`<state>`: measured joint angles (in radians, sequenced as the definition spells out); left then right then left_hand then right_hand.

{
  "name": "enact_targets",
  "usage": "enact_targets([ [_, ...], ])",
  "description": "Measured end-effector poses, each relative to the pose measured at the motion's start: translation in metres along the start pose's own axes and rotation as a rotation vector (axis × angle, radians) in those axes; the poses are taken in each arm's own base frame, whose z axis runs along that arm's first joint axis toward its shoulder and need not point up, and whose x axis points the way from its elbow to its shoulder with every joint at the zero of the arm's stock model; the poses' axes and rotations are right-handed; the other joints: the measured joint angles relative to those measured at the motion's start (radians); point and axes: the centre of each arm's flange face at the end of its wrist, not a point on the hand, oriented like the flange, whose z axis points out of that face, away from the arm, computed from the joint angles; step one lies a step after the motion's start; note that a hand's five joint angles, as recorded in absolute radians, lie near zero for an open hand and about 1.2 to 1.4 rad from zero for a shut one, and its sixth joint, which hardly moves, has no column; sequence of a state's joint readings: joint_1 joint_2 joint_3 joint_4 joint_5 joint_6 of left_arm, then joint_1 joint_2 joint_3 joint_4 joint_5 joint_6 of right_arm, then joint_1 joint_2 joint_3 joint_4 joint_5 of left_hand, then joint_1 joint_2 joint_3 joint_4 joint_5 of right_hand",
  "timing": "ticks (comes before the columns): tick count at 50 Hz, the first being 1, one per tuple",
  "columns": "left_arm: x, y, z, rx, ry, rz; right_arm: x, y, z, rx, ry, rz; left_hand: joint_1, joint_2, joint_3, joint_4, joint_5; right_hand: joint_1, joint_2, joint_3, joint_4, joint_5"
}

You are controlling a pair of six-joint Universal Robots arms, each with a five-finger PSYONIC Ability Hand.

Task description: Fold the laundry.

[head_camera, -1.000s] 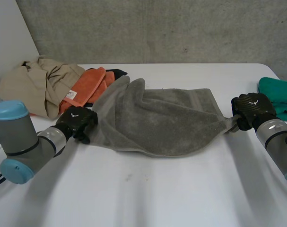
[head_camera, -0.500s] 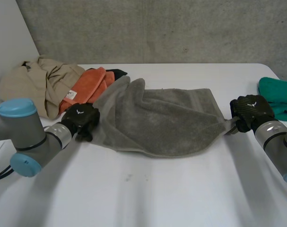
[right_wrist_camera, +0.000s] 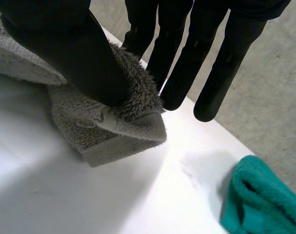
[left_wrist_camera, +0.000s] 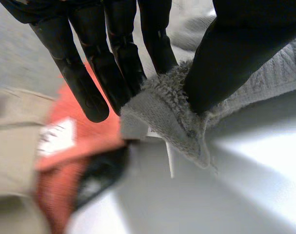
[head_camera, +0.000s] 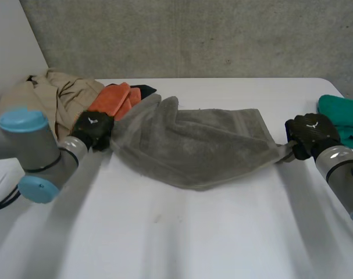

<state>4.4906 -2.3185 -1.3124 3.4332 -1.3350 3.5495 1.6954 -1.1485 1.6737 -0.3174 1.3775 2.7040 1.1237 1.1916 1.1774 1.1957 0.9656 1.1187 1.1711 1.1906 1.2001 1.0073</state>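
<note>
A grey towel (head_camera: pixel 193 145) lies between my two hands on the white table (head_camera: pixel 182 232), its middle sagging and rumpled. My left hand (head_camera: pixel 93 129) pinches the towel's left corner (left_wrist_camera: pixel 172 117) between thumb and fingers. My right hand (head_camera: pixel 307 135) holds the towel's right corner (right_wrist_camera: pixel 118 122) the same way, thumb pressed onto the pile against the fingers.
A beige garment (head_camera: pixel 45 102) and a folded orange cloth (head_camera: pixel 112 100) with a dark item lie at the table's back left, close behind my left hand. A teal cloth (head_camera: pixel 342 116) sits at the right edge, beside my right hand. A grey wall stands behind.
My left hand closed on the towel's left corner and lifted it back toward the orange cloth. My right hand stayed put, still gripping.
</note>
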Motion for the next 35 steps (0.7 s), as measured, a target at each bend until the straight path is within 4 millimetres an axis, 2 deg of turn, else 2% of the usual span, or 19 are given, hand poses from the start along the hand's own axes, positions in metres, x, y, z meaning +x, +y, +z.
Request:
enact_targets([
  [3, -0.013, -0.033, -0.017, 0.032, -0.070, 0.007, 0.008, -0.017, -0.005, 0.028, 0.018, -0.038, 0.000, 0.000, 0.000, 0.000, 0.000, 0.000, 0.000, 0.000, 0.000, 0.000],
  [7, -0.029, -0.082, -0.052, 0.098, -0.144, 0.017, 0.026, -0.057, -0.023, 0.074, 0.054, -0.129, 0.000, 0.000, 0.000, 0.000, 0.000, 0.000, 0.000, 0.000, 0.000, 0.000],
  [8, -0.031, -0.087, -0.057, 0.106, -0.150, 0.018, 0.028, -0.062, -0.025, 0.078, 0.058, -0.140, 0.000, 0.000, 0.000, 0.000, 0.000, 0.000, 0.000, 0.000, 0.000, 0.000],
  [10, -0.039, -0.124, -0.090, 0.170, -0.188, 0.030, 0.045, -0.093, -0.043, 0.100, 0.093, -0.210, 0.000, 0.000, 0.010, 0.000, 0.000, 0.000, 0.000, 0.001, 0.000, 0.000],
  [12, -0.042, -0.141, -0.109, 0.203, -0.204, 0.037, 0.055, -0.109, -0.053, 0.106, 0.116, -0.244, 0.000, 0.000, 0.010, 0.001, 0.000, 0.000, 0.000, 0.001, 0.000, 0.000],
  [14, -0.044, -0.164, -0.138, 0.249, -0.224, 0.046, 0.069, -0.131, -0.069, 0.108, 0.148, -0.284, 0.000, 0.000, 0.010, 0.001, 0.000, 0.000, 0.000, 0.001, 0.000, 0.000],
  [16, -0.046, -0.178, -0.158, 0.277, -0.235, 0.052, 0.079, -0.147, -0.082, 0.108, 0.171, -0.309, 0.000, 0.001, 0.010, 0.003, 0.000, 0.000, 0.000, 0.001, 0.000, 0.000],
  [17, -0.046, -0.180, -0.161, 0.280, -0.236, 0.053, 0.082, -0.151, -0.086, 0.108, 0.176, -0.315, 0.000, 0.001, 0.010, 0.003, 0.000, 0.000, 0.000, 0.001, 0.000, 0.000],
  [18, -0.046, -0.189, -0.177, 0.292, -0.242, 0.055, 0.088, -0.163, -0.097, 0.109, 0.188, -0.331, 0.000, 0.001, 0.011, 0.004, 0.000, 0.000, 0.000, 0.001, 0.000, 0.000],
  [21, -0.045, -0.196, -0.193, 0.289, -0.243, 0.055, 0.092, -0.177, -0.112, 0.109, 0.194, -0.354, 0.000, 0.001, 0.014, 0.004, 0.000, 0.001, 0.000, 0.001, 0.000, 0.000],
  [24, -0.043, -0.192, -0.196, 0.249, -0.228, 0.048, 0.094, -0.182, -0.118, 0.095, 0.182, -0.373, 0.000, 0.001, 0.015, 0.004, 0.000, 0.000, 0.000, 0.001, 0.000, 0.000],
  [27, -0.040, -0.179, -0.184, 0.183, -0.203, 0.036, 0.094, -0.174, -0.110, 0.059, 0.155, -0.379, 0.000, 0.003, 0.015, 0.004, 0.000, 0.000, 0.000, 0.001, 0.000, 0.000],
  [30, -0.037, -0.160, -0.163, 0.108, -0.168, 0.025, 0.093, -0.157, -0.091, 0.002, 0.117, -0.371, 0.000, 0.003, 0.015, 0.004, 0.000, 0.000, 0.000, 0.001, 0.000, 0.000],
  [32, -0.033, -0.144, -0.141, 0.050, -0.136, 0.018, 0.092, -0.140, -0.071, -0.050, 0.085, -0.362, 0.000, 0.003, 0.015, 0.004, 0.000, 0.000, 0.000, 0.001, 0.000, 0.000],
  [35, -0.029, -0.130, -0.117, 0.008, -0.110, 0.015, 0.090, -0.124, -0.052, -0.088, 0.062, -0.355, 0.000, 0.003, 0.015, 0.005, 0.000, 0.001, 0.000, 0.001, 0.000, 0.000],
])
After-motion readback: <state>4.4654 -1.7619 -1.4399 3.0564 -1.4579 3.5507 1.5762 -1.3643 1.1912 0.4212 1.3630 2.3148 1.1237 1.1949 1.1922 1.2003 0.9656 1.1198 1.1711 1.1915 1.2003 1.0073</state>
